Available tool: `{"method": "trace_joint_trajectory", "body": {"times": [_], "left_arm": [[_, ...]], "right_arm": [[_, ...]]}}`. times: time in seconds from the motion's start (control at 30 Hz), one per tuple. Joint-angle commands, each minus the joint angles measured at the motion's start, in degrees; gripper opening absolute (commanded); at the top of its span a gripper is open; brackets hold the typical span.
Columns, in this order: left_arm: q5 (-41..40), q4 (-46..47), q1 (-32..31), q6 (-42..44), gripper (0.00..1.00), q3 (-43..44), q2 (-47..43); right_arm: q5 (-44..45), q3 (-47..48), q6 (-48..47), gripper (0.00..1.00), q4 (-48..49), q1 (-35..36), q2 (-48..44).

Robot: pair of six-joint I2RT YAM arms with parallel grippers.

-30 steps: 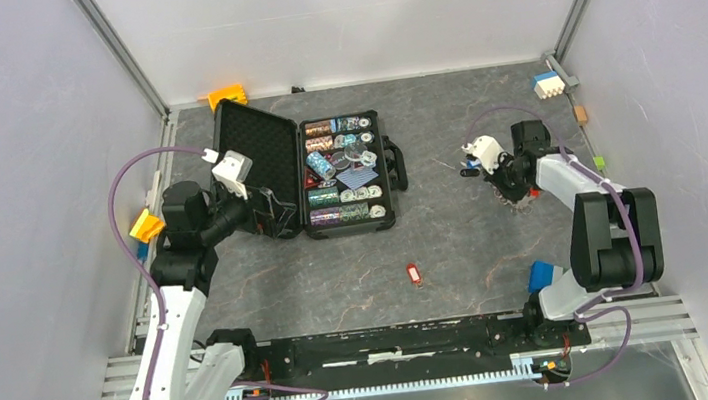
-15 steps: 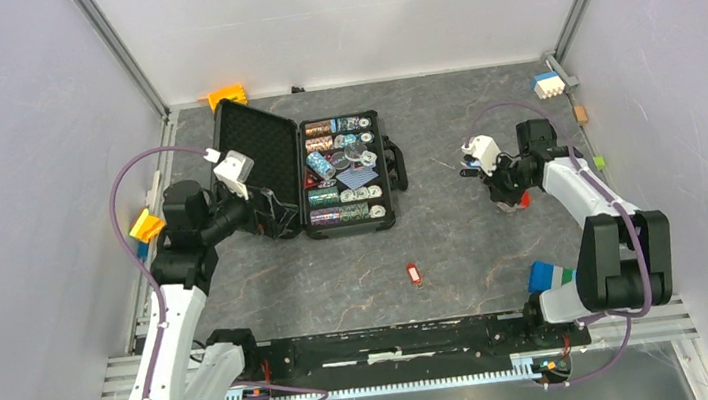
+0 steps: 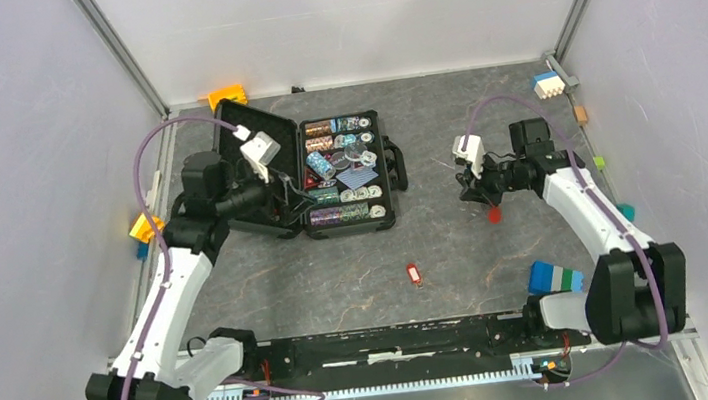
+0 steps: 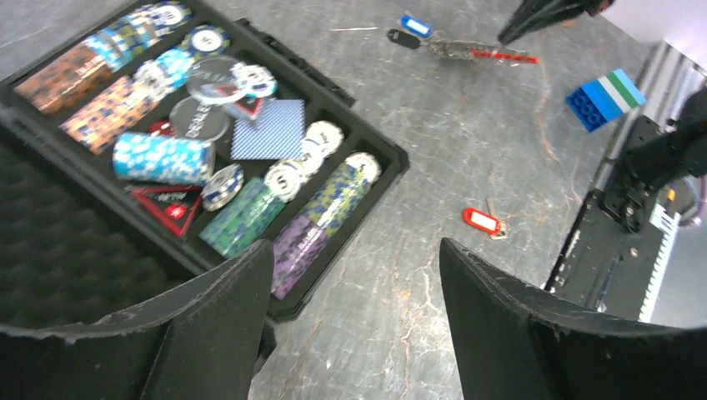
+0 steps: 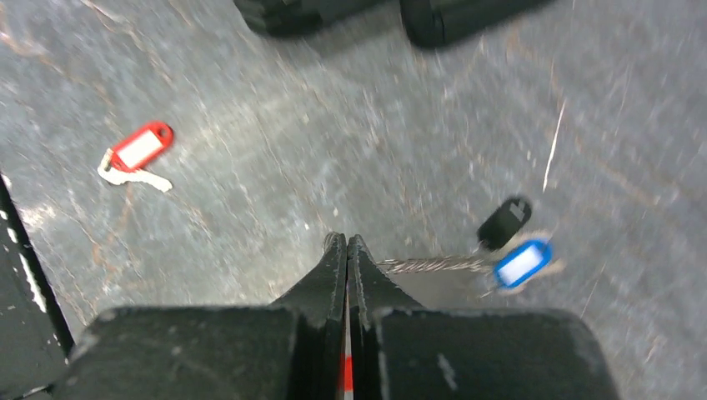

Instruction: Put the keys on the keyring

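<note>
Keyring [image 5: 425, 265] is pinched in right gripper [image 5: 347, 242], squeezed tight, red tag below it. Red key [image 3: 414, 274] lies on table btwn arms, toward near rail, closer to right one. Left gripper [image 4: 354, 250] spread wide w/ nothing in it, over chip case [image 4: 392, 158].

We see two arms of one build: the left arm [image 3: 157, 315] and the right arm [image 3: 582, 204] each have long glossy white links set between bulky black joint housings. A thin purple cable [image 3: 153, 134] runs along each, and a small white camera block [image 3: 259, 150] sits at each wrist. The left gripper [image 4: 354, 248] has broad matt black wedge fingers [image 4: 208, 325] with rough, frayed edges. The right gripper [image 5: 346, 242] has black fingers tapering to thin tips.
</note>
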Motion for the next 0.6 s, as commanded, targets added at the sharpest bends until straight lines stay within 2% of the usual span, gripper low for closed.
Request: {"method": "trace_joint_trajectory", "body": {"times": [0.0,0.3,0.57], "left_arm": [[0.7,2.06,-6.09,3.72,0.78,4.78,3.64],[0.43,2.06,-19.17,5.78,0.73,12.84,14.39],[-0.35,6.82,-23.38,3.91,0.7,13.48,19.25]], "right_arm": [[-9.5,-0.36,3.53,0.0,6.22,3.02,-4.71],[-18.87,-2.11,9.7,0.0,14.99,8.84,-7.07],[-22.73,-7.61,16.34,0.0,24.59,10.95,-10.28]]}}
